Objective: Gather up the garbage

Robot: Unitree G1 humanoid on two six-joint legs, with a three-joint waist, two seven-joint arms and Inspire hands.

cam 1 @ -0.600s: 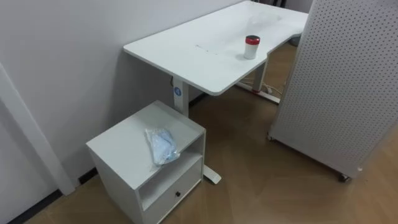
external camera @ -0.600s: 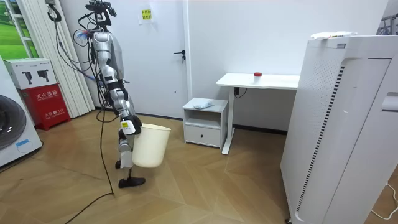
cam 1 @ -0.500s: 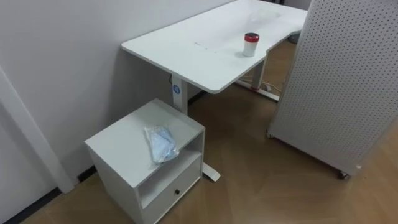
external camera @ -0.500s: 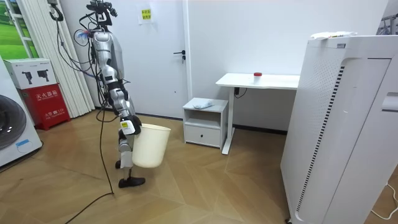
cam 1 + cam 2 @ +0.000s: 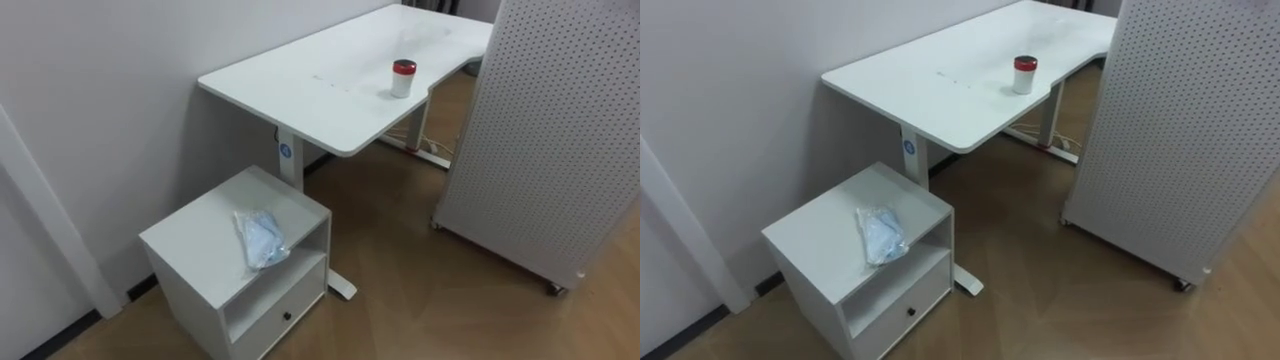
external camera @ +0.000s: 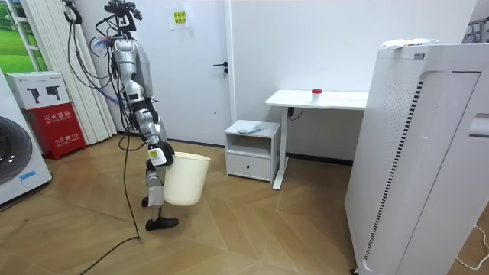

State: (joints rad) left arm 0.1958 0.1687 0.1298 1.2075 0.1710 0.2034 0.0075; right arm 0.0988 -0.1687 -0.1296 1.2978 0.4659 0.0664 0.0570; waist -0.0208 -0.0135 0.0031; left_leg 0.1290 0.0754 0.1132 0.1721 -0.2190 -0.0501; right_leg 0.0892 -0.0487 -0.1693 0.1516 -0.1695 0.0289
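A crumpled blue-and-white plastic wrapper (image 5: 260, 238) lies on top of a small white bedside cabinet (image 5: 190, 240) with an open shelf and a drawer, next to the wall. The wrapper (image 5: 880, 233) sits near the middle of the cabinet's front edge. In the room view the robot stands about two steps from the cabinet (image 6: 252, 149), facing it. Its right hand (image 6: 157, 156) hangs at its side and grips the rim of a cream waste bin (image 6: 186, 179), which is off the floor.
A white desk (image 5: 330, 85) stands beside the cabinet with a red-lidded white cup (image 5: 403, 77) on it. A tall white perforated panel on wheels (image 5: 550, 130) stands to the right. Wooden floor lies between them. A red box (image 6: 53, 126) and a washing machine (image 6: 15, 160) are behind the robot.
The eye view sways slightly with the head. The wrapper, the cabinet and the held bin keep their places.
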